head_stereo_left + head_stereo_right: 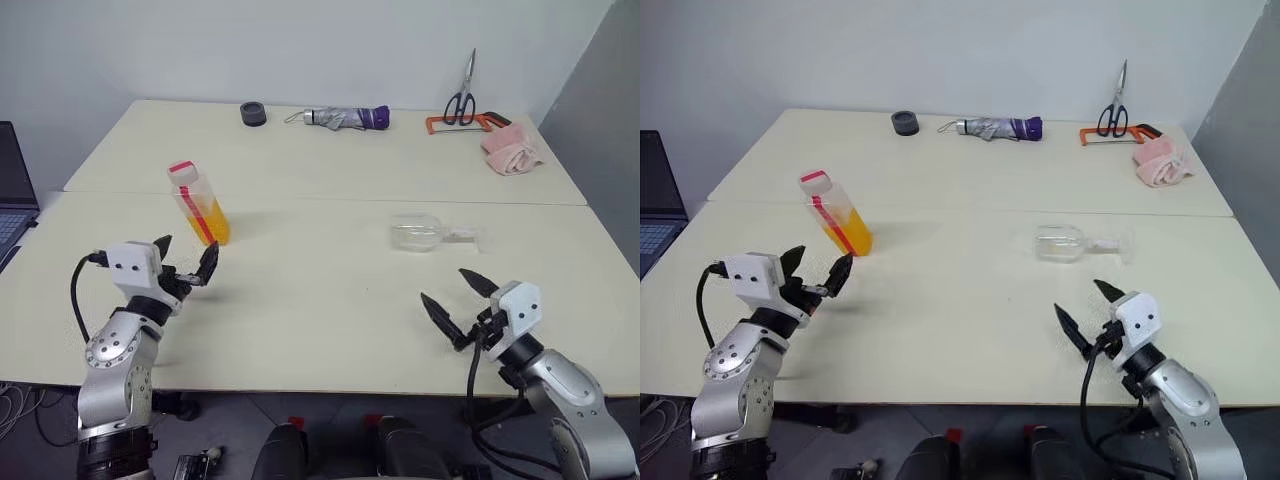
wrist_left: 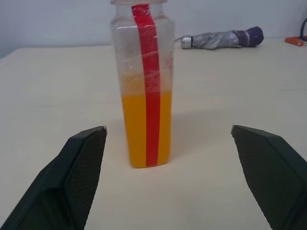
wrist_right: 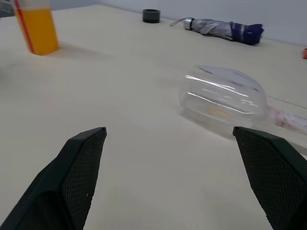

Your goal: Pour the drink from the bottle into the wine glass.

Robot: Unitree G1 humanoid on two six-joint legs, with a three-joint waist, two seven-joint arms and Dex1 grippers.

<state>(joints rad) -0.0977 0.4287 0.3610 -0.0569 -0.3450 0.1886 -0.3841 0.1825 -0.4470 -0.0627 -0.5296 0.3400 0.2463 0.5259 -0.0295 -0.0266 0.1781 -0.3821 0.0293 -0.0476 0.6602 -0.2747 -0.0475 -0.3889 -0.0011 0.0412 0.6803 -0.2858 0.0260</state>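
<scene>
The bottle (image 1: 198, 205) stands upright on the table's left side, with a red-and-white cap (image 1: 182, 170) and a red strip down its side. The orange drink (image 2: 146, 129) fills about its lower half. My left gripper (image 1: 187, 255) is open just short of the bottle, level with it, with nothing between its fingers (image 2: 81, 163). The wine glass (image 1: 420, 232) lies on its side right of centre, clear and without liquid in it, its stem pointing right. My right gripper (image 1: 445, 286) is open in front of the glass, a short way off, and holds nothing.
Along the far edge lie a black tape roll (image 1: 253, 114), a folded grey-and-purple umbrella (image 1: 345, 118), scissors (image 1: 462, 100) by an orange-handled tool (image 1: 455, 124), and a pink cloth (image 1: 512, 150). A laptop (image 1: 12, 195) sits at the left edge.
</scene>
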